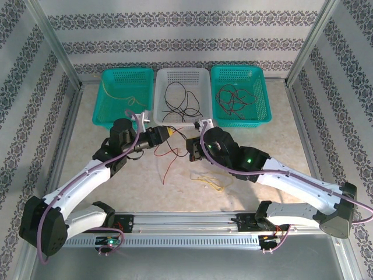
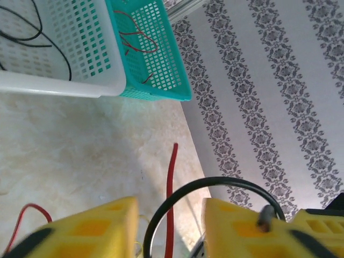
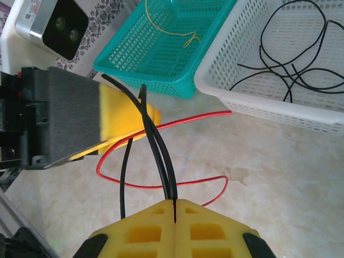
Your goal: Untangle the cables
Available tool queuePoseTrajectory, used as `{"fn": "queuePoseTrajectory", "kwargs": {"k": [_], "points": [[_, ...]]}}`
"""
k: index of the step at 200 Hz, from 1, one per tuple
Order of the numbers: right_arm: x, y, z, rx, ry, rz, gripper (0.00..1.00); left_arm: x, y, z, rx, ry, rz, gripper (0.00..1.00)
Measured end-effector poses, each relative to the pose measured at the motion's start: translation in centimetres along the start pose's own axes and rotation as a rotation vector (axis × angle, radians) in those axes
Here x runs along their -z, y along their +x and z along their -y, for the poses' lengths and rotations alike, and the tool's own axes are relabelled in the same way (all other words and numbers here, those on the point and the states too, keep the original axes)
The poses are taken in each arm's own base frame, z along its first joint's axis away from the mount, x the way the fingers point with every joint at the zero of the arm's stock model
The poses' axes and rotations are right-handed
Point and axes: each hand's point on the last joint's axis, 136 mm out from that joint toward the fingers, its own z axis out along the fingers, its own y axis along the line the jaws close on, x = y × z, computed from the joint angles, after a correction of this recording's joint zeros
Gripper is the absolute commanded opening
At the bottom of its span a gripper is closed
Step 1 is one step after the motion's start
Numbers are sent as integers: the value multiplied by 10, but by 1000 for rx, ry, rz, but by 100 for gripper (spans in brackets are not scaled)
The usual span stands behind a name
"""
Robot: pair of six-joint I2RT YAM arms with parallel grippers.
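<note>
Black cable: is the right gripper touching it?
Touching. The right wrist view shows the black cable pinched in the shut right gripper.

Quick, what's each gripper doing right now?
Left gripper: open, black cable looping between its fingers.
Right gripper: closed on the black cable.

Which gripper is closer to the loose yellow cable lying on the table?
Right. The right gripper is just beyond the yellow cable, slightly to its left; the left gripper is farther away, up toward the white basket.
</note>
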Motion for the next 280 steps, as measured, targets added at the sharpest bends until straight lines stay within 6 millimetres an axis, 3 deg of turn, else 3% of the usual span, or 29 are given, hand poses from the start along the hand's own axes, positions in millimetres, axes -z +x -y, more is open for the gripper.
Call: {"fn": "queuePoseTrajectory", "kwargs": {"k": [27,44,70,84,130,173,200,237,280], "points": [[2,-2,-1,-2,-5,5,0,-6,-3,1,21,19,5,0],[4,-3,-1,-4,-9,12,0,-9,-4,1,29,30,4,0],[6,-7,0,-18,-2,32,44,-10,-4,3,43,46,1,0],[5,-8,2,-23,12,40,53,-10,-6,6,39,56,6,0],[-23,0,25,-59,116,14,54,-9,-9,14,30,77,4,0],[-40,4,93,-228,258,5,54,-7,-22,36,-2,123,19,0],[-42,16,122,-323,293,-17,54,-1,-30,58,-35,173,29,0],[-27,23,117,-371,219,-27,55,10,-48,103,-124,264,38,0],[11,-4,98,-400,99,81,58,20,-55,132,-240,295,23,0]]}}
